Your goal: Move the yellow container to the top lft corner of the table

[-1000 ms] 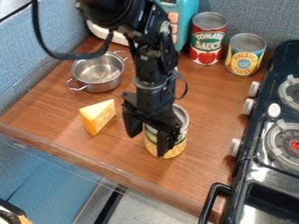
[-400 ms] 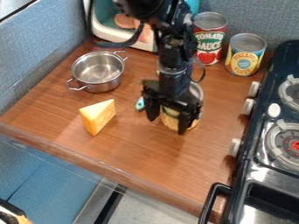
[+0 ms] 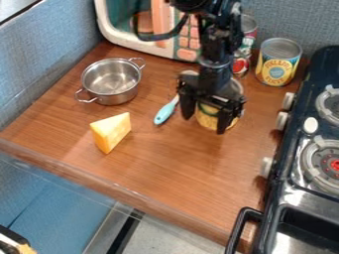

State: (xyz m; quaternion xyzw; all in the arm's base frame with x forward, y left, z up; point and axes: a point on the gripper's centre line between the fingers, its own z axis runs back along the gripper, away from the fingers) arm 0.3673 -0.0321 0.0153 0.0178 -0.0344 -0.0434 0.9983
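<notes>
- Over the table (image 3: 149, 161), the gripper (image 3: 206, 124) is at the yellow container (image 3: 207, 119); whether it is clamped on it, I cannot tell.
- Loose contact could tip the container.
- Cutting leftward low could snag the blue-handled utensil (image 3: 164, 113) or bump the pot (image 3: 112, 83).

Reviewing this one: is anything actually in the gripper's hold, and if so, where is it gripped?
It cannot be told. The gripper is at the yellow can's near side, low down, but whether it grips there is unclear.
</notes>
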